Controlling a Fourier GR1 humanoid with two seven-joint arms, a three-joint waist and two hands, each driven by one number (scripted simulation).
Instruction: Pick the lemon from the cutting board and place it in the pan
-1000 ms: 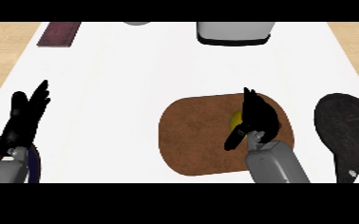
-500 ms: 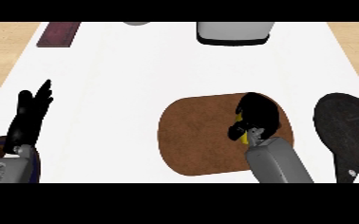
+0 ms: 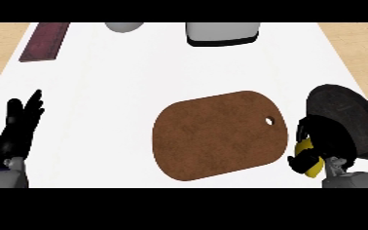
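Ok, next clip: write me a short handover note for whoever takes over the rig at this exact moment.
Right hand: fingers curled round the lemon, held between the cutting board and the pan, at the pan's near-left rim.
Left hand: open, resting at the left edge, fingers up, holding nothing.
Done: the lemon is picked and is off the board, which now carries nothing.
Left: carry the lemon fully over the pan, lower it, open the fingers, withdraw the hand.

Bright, even light on the white counter [image 3: 144, 78] (no glare), edges soft.
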